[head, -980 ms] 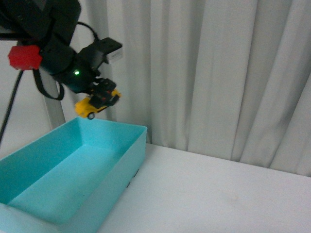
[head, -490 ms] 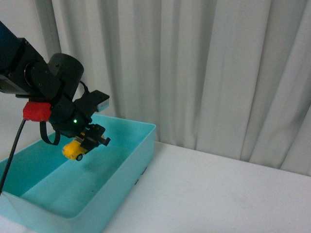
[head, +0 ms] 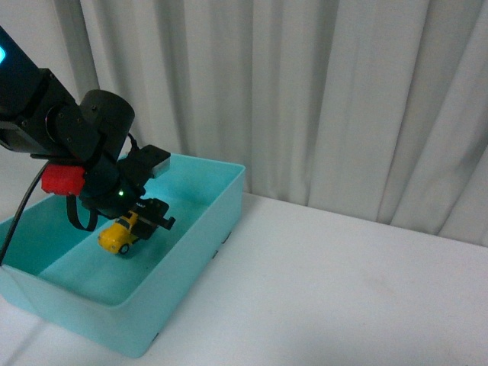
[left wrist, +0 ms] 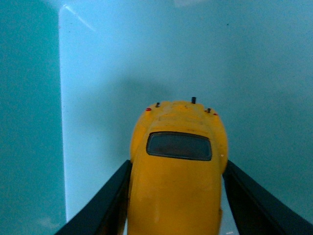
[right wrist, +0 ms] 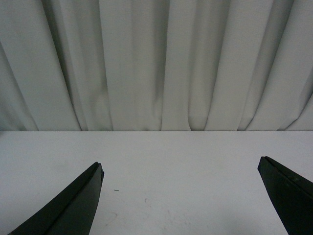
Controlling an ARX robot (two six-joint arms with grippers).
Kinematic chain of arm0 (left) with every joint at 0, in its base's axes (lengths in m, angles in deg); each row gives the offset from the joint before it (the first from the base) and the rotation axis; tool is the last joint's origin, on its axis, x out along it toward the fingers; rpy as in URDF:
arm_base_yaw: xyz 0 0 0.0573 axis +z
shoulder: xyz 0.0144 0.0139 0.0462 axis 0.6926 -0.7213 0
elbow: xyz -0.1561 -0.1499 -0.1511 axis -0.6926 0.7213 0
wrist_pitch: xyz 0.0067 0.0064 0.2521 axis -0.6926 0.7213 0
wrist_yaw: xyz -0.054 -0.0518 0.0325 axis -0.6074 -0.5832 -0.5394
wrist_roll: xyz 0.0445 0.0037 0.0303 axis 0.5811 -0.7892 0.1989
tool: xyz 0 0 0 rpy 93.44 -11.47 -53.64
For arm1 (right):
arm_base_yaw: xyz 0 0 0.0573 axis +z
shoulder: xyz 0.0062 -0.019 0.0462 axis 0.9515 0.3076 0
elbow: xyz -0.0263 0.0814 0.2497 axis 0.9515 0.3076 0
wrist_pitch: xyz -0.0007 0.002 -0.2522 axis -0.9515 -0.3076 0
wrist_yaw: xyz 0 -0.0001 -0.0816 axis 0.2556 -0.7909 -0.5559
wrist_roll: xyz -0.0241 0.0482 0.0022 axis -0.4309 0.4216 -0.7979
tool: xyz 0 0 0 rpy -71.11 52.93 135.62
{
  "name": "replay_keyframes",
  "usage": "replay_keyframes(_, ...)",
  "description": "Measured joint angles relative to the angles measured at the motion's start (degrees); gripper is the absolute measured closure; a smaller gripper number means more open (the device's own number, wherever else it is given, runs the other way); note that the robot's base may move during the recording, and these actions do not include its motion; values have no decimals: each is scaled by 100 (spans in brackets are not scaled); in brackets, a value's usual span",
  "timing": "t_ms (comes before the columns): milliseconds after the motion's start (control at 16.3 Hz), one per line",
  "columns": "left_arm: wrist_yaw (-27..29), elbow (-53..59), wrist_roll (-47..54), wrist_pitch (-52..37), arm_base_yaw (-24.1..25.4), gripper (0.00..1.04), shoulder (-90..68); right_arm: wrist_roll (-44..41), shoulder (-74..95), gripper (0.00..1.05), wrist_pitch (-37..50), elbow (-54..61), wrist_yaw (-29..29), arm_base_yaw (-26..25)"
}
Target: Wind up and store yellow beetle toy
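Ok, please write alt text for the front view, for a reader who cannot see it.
The left arm's end effector holds the yellow beetle toy low inside an open turquoise bin at the left of a white table. Pale curtains hang behind; the right arm is not visible.

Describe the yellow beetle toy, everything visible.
The yellow beetle toy is glossy, plastic-looking, rounded, with a dark window, tiny red lights and a black wheel. It hangs tilted, gripped at its sides by the left claw, inside the teal bin, low over its floor; contact with the floor is unclear.
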Motion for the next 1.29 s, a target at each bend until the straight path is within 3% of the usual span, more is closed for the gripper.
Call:
replay_keyframes(245, -267, 35, -96, 9, -20, 7, 72, 0, 0, 7, 2, 0, 0, 0)
replay_keyframes(490, -951, 439, -96, -127, 125, 7, 1414, 0, 0, 7, 2, 0, 0, 0)
replay_keyframes(735, -1482, 1019, 48, 319, 605, 7, 3438, 0, 0, 7, 0, 0, 0, 0)
replay_keyframes(796, -1755, 1279, 28, -122, 743, 9, 3875, 0, 0, 7, 2, 0, 2, 0)
replay_keyframes(857, -2190, 1919, -422, -1626, 815, 19, 4371, 0, 0, 7, 2, 0, -4, 0)
replay_keyframes(918, -2337, 2732, -984, -2594, 778, 32, 5123, 0, 0, 7, -4, 0, -2, 0)
replay_keyframes(980, -2319, 3322, -1449, -2697, 662, 44, 5880, 0, 0, 7, 0, 0, 2, 0)
replay_keyframes(1102, -2149, 4004, -1762, -2050, 468, 67, 7141, 0, 0, 7, -2, 0, 0, 0)
replay_keyframes(1286, -1626, 4830, -1888, -2227, -46, 104, 8220, 0, 0, 7, 4, 0, 9, 0)
